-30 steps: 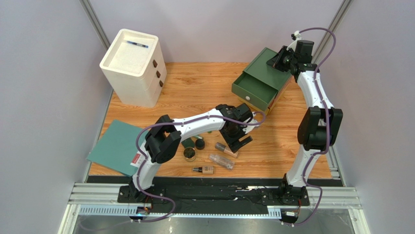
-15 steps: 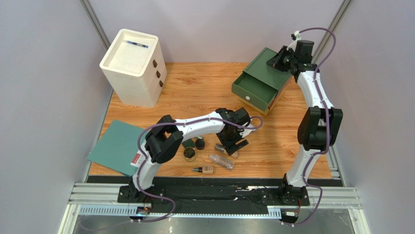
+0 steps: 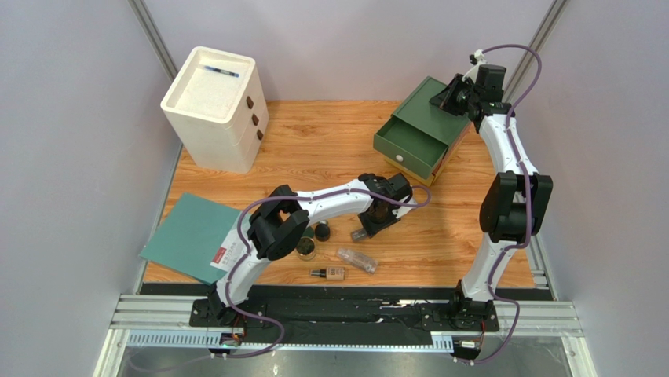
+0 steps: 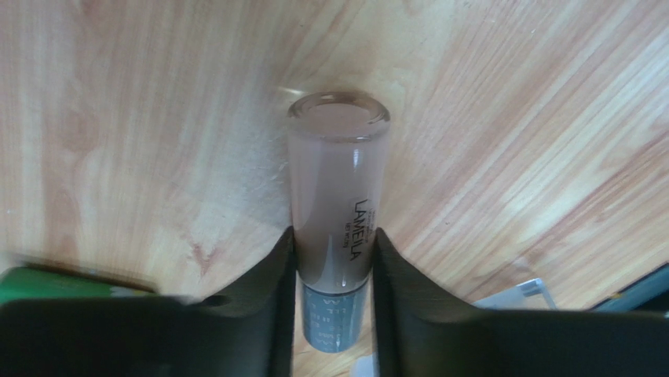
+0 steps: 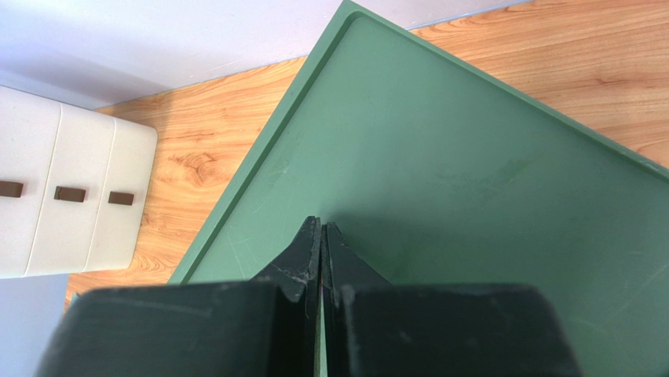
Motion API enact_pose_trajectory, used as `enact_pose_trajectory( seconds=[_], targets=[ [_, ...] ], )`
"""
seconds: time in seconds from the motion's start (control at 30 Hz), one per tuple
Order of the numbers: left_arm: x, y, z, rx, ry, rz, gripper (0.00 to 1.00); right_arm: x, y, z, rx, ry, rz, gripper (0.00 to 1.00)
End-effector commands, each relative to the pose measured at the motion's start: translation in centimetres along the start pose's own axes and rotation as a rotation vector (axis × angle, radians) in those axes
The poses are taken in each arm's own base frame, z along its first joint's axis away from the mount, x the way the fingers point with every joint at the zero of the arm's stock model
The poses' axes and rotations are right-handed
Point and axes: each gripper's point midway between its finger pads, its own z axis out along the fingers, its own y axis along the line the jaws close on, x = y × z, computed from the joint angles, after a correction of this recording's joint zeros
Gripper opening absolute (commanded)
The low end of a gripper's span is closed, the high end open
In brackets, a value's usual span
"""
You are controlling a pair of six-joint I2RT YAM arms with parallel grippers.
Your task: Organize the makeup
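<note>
Gripping the glossy pinkish cylindrical bottle (image 4: 338,157) low on its body, the left gripper (image 4: 334,243) presses its matte black fingers (image 4: 279,298) against both smooth sides. The bottle lies on the grainy wooden table (image 4: 118,118), with its flat round end pointing away from the wrist. A clear bottle (image 3: 357,258), a beige little bottle (image 3: 328,273) and round dark jars (image 3: 305,249) lie near it. The right gripper (image 5: 323,228) has its tapered tips together, holding nothing, over the smooth, faintly scuffed flat top of the green drawer box (image 5: 471,157).
</note>
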Motion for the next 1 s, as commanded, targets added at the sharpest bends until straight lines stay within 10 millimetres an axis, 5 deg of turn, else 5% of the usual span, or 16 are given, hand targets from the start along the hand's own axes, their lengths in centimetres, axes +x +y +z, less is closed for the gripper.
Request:
enact_pose_trajectory(
  seconds=[0.0, 0.07, 0.3, 0.57, 0.8, 0.97],
  targets=[
    [-0.6, 0.6, -0.4, -0.049, -0.004, 0.021, 0.14, 15.4, -6.5, 0.0, 0.212, 0.488, 0.161, 0.00],
    [-0.4, 1.0, -0.6, -0.073, -0.003, 0.011, 0.00, 15.5, -6.5, 0.1, 0.212, 0.490, 0.165, 0.00],
    [-2.0, 3.1, -4.5, -0.200, -0.108, -0.012, 0.00, 15.3, -6.2, 0.1, 0.205, 0.485, 0.164, 0.00],
    [-4.4, 6.6, -16.3, -0.280, -0.391, -0.142, 0.00, 15.3, -6.0, 0.0, 0.205, 0.488, 0.153, 0.00],
    [-11.3, 9.8, -25.4, -0.195, -0.686, -0.336, 0.00, 15.5, -6.0, 0.0, 0.201, 0.494, 0.159, 0.00],
    [-16.7, 10.4, -28.3, -0.081, -0.866, -0.461, 0.00, 15.3, -5.9, 0.1, 0.196, 0.490, 0.155, 0.00]
  ],
)
